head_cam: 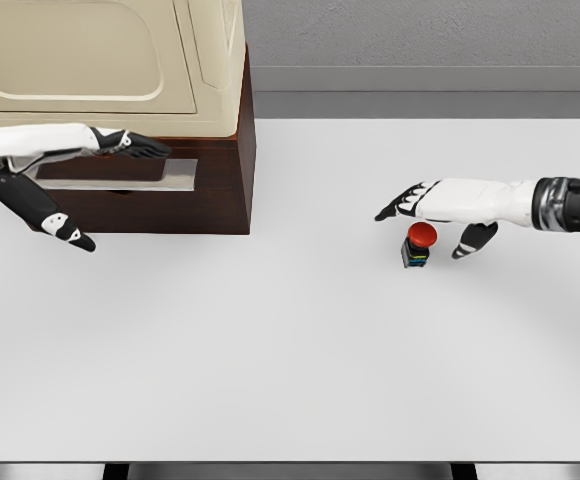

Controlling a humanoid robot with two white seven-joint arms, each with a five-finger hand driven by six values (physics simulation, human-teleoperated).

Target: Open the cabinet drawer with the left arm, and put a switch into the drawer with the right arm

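A small switch [417, 245] with a red round button on a dark base stands upright on the white table [290, 360], right of centre. My right hand [438, 215] hovers just above and behind it, fingers spread, thumb hanging down beside the switch, holding nothing. The dark brown cabinet [220, 190] sits at the back left, with a metal drawer handle [120, 175] on its front. My left hand [100, 165] is at that handle, fingers stretched over its top and thumb pointing down in front; no firm grasp shows. The drawer looks closed.
A large cream-coloured appliance [110, 60] rests on top of the cabinet. A grey wall runs behind the table. The table's front edge lies near the bottom of the view.
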